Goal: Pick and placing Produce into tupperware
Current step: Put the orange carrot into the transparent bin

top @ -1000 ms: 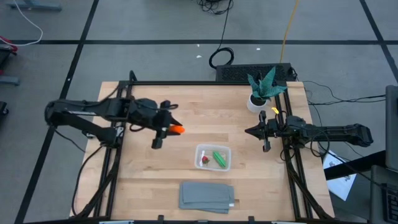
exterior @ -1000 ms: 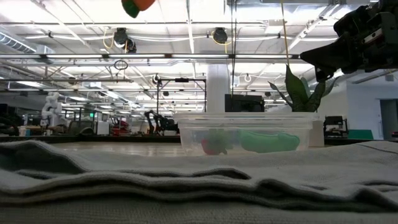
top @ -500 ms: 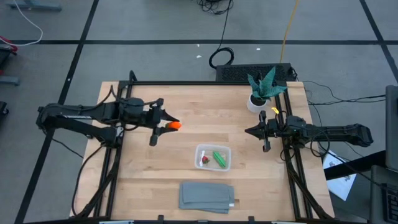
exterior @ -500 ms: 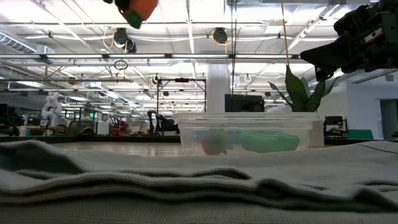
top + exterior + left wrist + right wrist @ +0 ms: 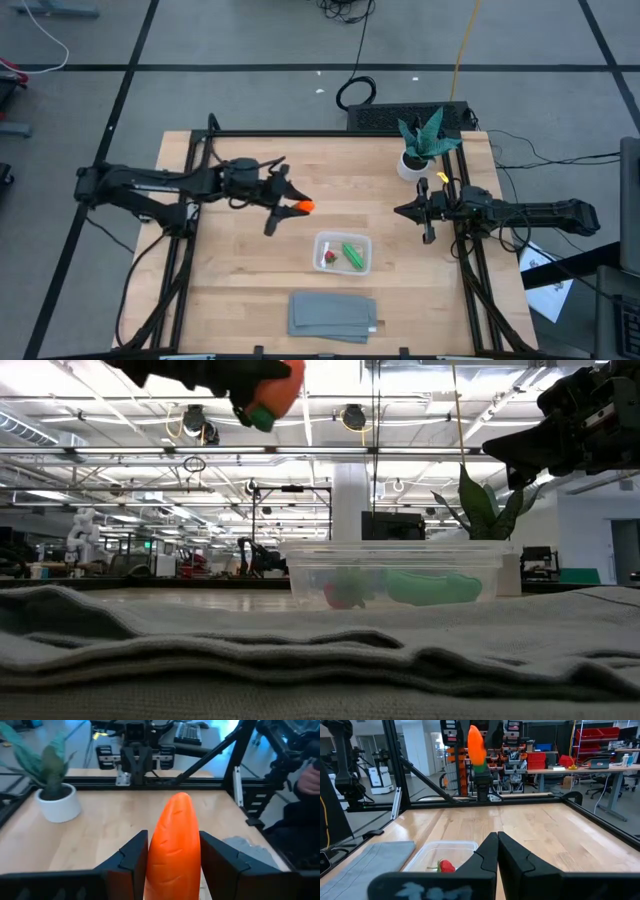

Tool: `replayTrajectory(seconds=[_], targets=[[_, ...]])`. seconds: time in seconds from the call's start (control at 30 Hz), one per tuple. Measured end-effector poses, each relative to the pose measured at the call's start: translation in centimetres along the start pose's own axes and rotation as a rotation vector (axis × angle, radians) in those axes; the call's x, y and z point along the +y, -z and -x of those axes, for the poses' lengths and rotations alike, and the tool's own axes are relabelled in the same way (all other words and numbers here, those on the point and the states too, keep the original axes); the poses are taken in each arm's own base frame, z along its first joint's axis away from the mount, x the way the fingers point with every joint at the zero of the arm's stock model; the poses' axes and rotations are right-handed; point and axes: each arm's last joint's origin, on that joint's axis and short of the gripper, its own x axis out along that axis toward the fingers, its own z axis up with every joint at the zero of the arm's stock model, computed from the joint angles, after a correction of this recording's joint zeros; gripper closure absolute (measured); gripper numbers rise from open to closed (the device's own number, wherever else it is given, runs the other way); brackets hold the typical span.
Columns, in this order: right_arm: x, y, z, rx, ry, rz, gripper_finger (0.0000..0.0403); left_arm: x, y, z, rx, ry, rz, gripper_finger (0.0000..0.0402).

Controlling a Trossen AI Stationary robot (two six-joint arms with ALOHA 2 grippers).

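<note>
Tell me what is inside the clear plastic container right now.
The small clear rectangular plastic container holds a red berry with green and an elongated green pod. The orange carrot is not inside; the left tool grips it above the table.

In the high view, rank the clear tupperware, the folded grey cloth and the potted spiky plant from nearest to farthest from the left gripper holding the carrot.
Measured from the left gripper, shut on the orange carrot:
1. Clear plastic tupperware, just beyond the carrot's tip toward the table's front.
2. Folded grey cloth, at the table's front edge.
3. Spiky green plant in its white pot, at the far right corner; only slightly farther than the cloth.
</note>
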Motion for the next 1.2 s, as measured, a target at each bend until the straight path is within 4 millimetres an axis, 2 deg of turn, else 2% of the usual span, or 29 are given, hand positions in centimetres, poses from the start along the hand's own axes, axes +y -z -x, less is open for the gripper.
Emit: replayTrajectory(seconds=[0.27,0.7,0.8,1.0,1.2], targets=[[0.0,0.0,0.0,0.003,0.0,0.002,0.0403,1.2,1.1,-2.9,0.018,0.069,0.042,0.0252],[0.0,0.0,0.0,0.003,0.0,0.009,0.0403,2.5,5.0,-8.0,0.069,0.128,0.136,0.0252],[0.0,0.0,0.0,0.003,0.0,0.01,0.0403,2.8,5.1,-9.0,0.094,0.133,0.149,0.0252],[0.0,0.0,0.0,0.004,0.0,0.01,0.0403,2.8,4.2,-12.1,0.187,0.154,0.141,0.0252],[0.0,0.1,0.0,0.01,0.0,0.009,0.0403,2.9,3.6,-13.9,0.321,0.161,0.155,0.0252]])
